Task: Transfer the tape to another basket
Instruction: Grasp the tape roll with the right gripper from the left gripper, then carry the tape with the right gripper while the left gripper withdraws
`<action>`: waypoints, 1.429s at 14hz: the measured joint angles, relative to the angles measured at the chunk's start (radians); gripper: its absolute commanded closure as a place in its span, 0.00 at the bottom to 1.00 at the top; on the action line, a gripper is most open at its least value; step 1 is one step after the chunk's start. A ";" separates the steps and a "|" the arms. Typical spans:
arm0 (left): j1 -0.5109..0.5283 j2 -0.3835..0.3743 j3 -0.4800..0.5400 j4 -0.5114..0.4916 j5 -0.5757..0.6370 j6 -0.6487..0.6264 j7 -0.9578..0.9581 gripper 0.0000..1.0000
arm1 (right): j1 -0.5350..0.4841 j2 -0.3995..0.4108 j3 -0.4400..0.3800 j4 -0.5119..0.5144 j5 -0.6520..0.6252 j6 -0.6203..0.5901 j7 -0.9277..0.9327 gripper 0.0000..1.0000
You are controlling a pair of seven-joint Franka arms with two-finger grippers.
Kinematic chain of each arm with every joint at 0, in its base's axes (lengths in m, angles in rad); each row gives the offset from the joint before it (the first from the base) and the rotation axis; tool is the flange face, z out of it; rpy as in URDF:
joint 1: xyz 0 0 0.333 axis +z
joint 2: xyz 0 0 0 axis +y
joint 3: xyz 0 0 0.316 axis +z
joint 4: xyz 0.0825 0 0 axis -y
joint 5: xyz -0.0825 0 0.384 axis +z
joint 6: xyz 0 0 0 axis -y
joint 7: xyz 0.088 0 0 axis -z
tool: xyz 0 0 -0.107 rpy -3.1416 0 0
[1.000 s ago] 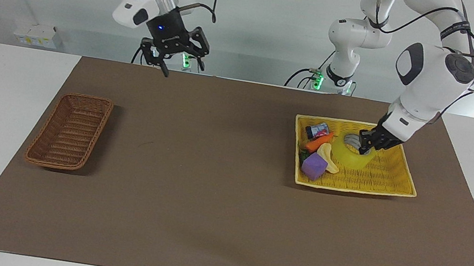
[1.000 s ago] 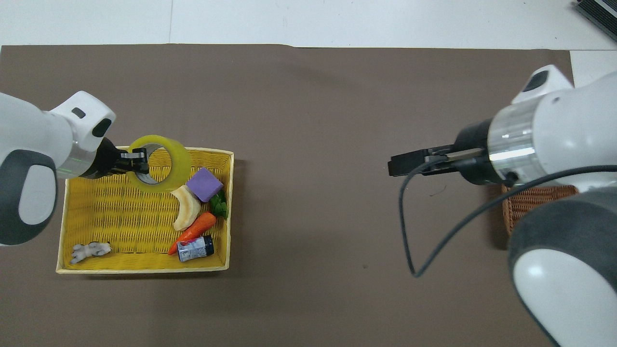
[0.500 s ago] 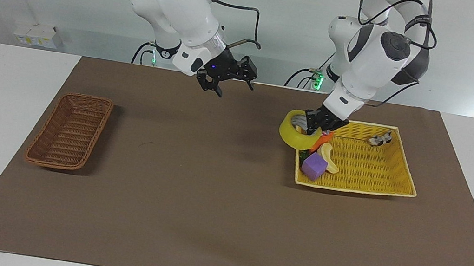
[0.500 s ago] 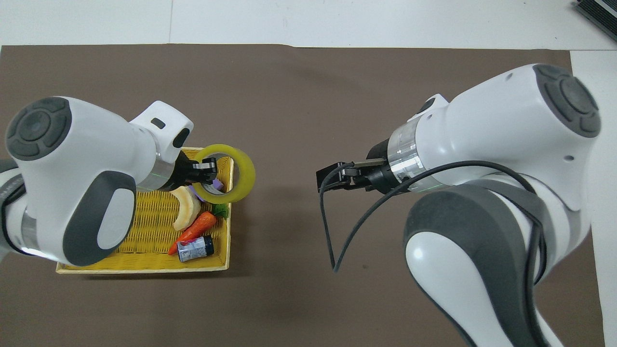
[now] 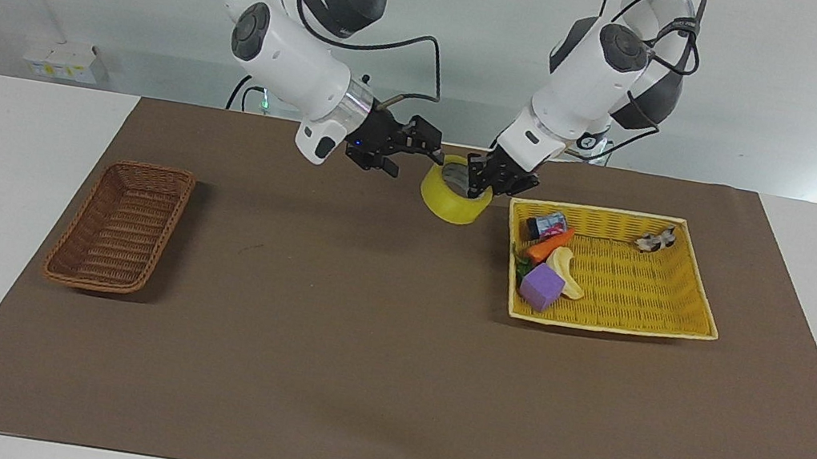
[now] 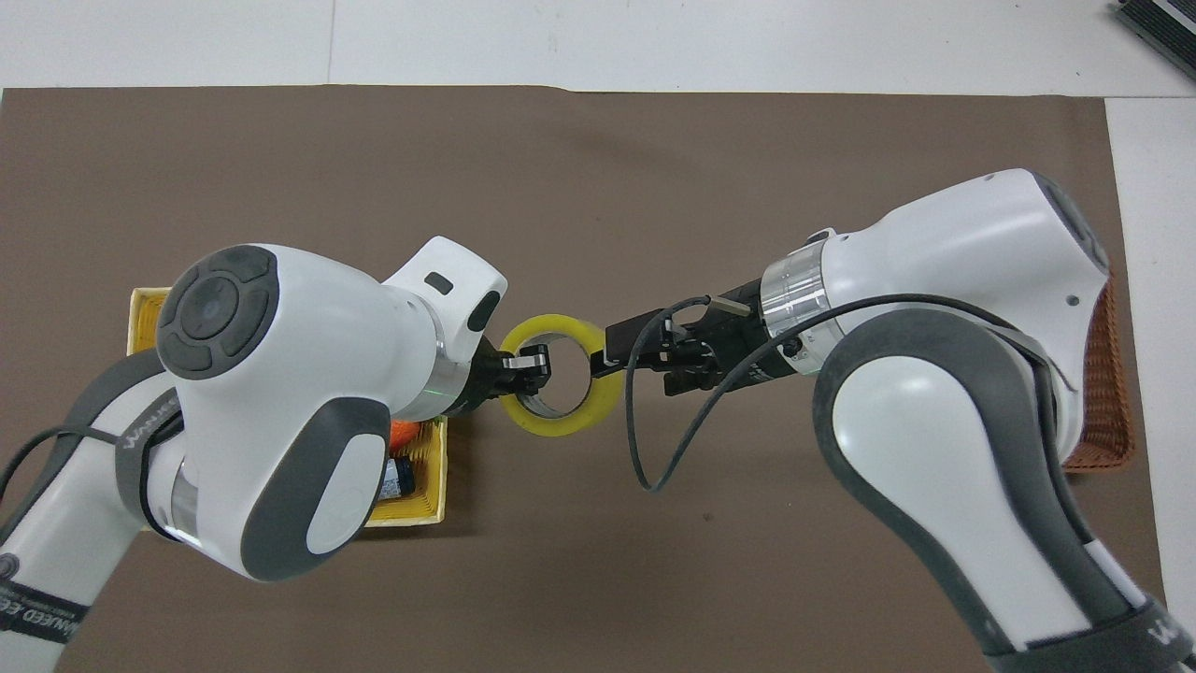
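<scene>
The tape point(image 5: 449, 203), a thick yellow ring with a pale core, hangs in the air over the brown mat, just off the yellow basket's corner. My left gripper point(image 5: 477, 185) is shut on its wall, one finger inside the hole point(image 6: 531, 363). My right gripper point(image 5: 424, 154) has come in from the other end and stands open right at the tape's point(image 6: 561, 428) rim point(image 6: 612, 350); I cannot tell if it touches. The reddish-brown wicker basket point(image 5: 120, 227) sits empty at the right arm's end of the table, mostly hidden under the right arm in the overhead view point(image 6: 1107, 402).
The yellow basket point(image 5: 609, 326) at the left arm's end holds a purple cube point(image 5: 542, 286), a carrot point(image 5: 551, 243), a banana point(image 5: 567, 276), a small can point(image 5: 547, 224) and a small grey-white figure point(image 5: 654, 240). A brown mat point(image 5: 360, 336) covers the table.
The left gripper has lifted the tape out of the yellow basket and carried it toward the table's middle. The right arm has swung over and lowered its open gripper to the tape.
</scene>
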 measured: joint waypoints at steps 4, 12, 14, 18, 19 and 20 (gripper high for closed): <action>0.000 0.003 -0.015 0.003 -0.107 0.041 -0.001 1.00 | -0.058 -0.005 -0.001 -0.036 0.062 -0.006 -0.099 0.00; -0.004 0.006 -0.059 0.002 -0.175 0.124 -0.001 1.00 | -0.055 -0.024 0.001 -0.057 0.062 -0.032 -0.099 1.00; -0.005 0.008 -0.062 0.002 -0.179 0.127 -0.001 0.01 | -0.058 -0.029 0.001 -0.057 0.065 -0.034 -0.096 1.00; 0.008 -0.021 -0.042 0.012 -0.213 0.128 -0.006 0.00 | -0.067 -0.023 -0.002 -0.068 0.065 -0.034 -0.089 1.00; 0.019 -0.036 -0.037 0.012 -0.225 0.116 -0.006 0.00 | -0.068 -0.023 -0.002 -0.069 0.065 -0.034 -0.089 1.00; 0.035 -0.054 -0.033 0.012 -0.227 0.092 -0.006 0.00 | -0.069 -0.023 -0.002 -0.069 0.065 -0.034 -0.089 1.00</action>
